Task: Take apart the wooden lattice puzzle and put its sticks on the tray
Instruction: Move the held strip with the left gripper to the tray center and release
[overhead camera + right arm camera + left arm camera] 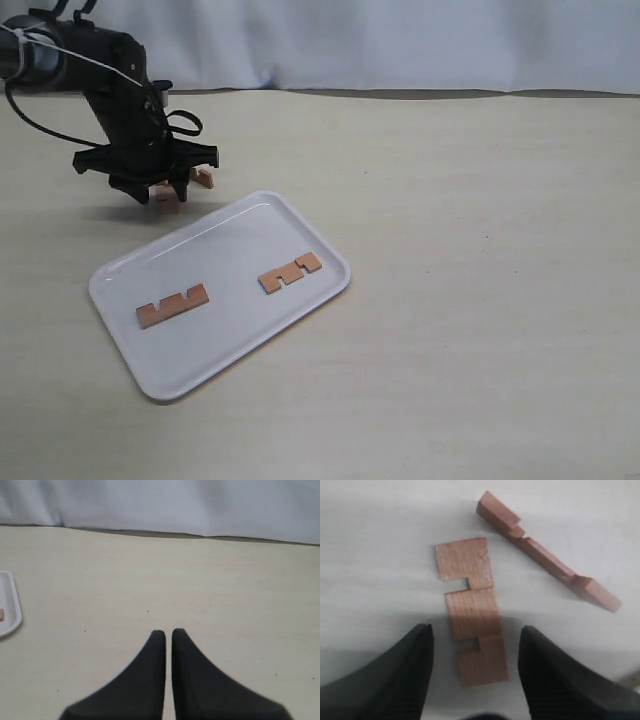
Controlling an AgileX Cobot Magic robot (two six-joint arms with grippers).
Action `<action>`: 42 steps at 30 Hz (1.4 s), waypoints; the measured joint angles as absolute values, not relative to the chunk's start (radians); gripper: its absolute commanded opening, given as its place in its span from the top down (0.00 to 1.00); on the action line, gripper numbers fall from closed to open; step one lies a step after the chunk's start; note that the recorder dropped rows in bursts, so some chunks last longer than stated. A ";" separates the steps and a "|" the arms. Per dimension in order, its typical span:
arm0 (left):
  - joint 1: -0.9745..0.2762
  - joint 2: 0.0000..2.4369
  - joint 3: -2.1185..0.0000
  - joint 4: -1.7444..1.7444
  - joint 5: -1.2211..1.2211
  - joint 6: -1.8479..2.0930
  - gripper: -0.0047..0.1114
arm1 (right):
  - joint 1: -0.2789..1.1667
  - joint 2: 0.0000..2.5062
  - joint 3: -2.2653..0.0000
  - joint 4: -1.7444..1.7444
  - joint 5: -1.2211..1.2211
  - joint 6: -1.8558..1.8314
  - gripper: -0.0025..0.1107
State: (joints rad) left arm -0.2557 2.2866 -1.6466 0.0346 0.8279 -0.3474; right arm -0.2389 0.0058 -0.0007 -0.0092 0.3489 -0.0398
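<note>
**Fig. Straddling the third stick**

Your left claw is hanging spread just above the table, with a jaw standing clear on each side of the flat stick. Be closing across its narrow width at the middle, so that no pad is catching in a notch. The edge-up stick is lying just beside it, so be keeping clear of that one. Two sticks are already lying on the tray nearby. Your right claw is hanging pressed together, holding nothing.

The left arm reaches in from the upper left of the exterior view, its wrist bent steeply downward. The left gripper points down with its jaws spread wide. The right gripper lies level, jaws almost touching, gripping nothing.
</note>
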 measured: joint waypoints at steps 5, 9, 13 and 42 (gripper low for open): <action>-0.256 2.293 -1.647 0.035 0.832 -0.347 0.88 | -0.239 0.006 -0.001 -0.009 0.349 -0.040 0.94; -0.256 2.293 -1.647 0.035 0.847 -0.335 0.96 | -0.239 0.006 -0.001 -0.009 0.349 -0.040 0.94; -0.256 2.277 -1.647 0.028 0.859 -0.302 0.96 | -0.239 0.006 -0.001 -0.009 0.349 -0.040 0.94; -0.526 2.089 -1.418 -0.105 1.001 0.268 0.47 | -0.239 0.006 -0.001 -0.009 0.349 -0.040 0.94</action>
